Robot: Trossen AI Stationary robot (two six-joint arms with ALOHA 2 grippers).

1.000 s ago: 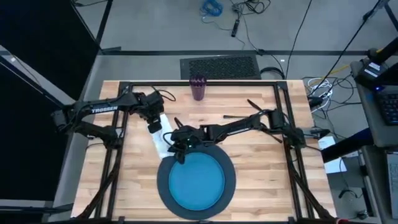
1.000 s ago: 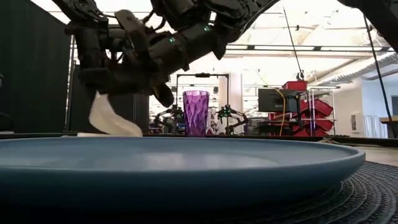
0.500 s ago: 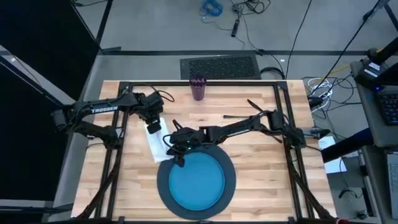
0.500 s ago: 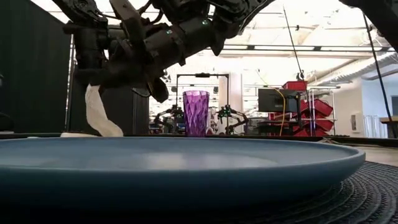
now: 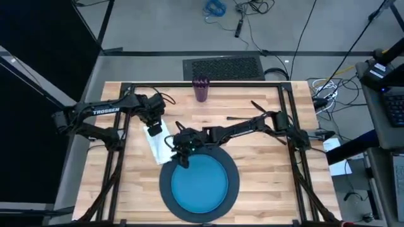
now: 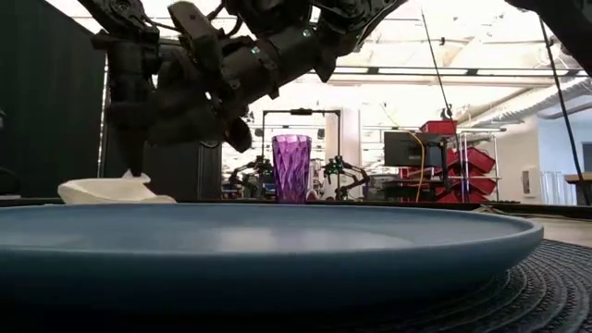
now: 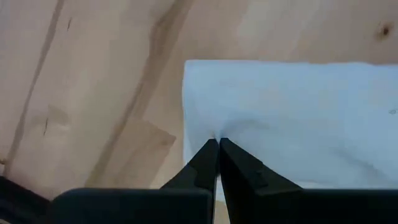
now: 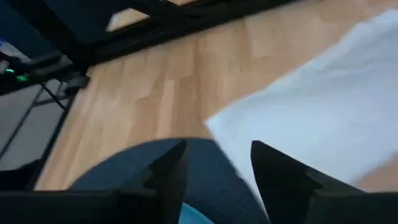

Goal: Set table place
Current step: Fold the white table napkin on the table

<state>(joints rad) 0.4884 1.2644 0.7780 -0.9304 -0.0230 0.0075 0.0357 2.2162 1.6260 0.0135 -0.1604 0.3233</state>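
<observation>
The left gripper [image 7: 217, 142] pinches the edge of the white napkin [image 5: 156, 142], its fingers pressed together on the cloth. The right gripper [image 8: 214, 158] is spread and holds nothing, above the napkin's near end beside the grey charger [image 5: 165, 183] with the blue plate [image 5: 201, 183]. The napkin lies on the table [image 5: 265, 157], left of the plate. If the left gripper pulls before letting go, I think the cloth may crumple or slide.

floor: grey concrete [image 5: 158, 31] | dark mat [image 5: 223, 67] | cables [image 5: 214, 9] | red bins [image 6: 472, 159]
</observation>
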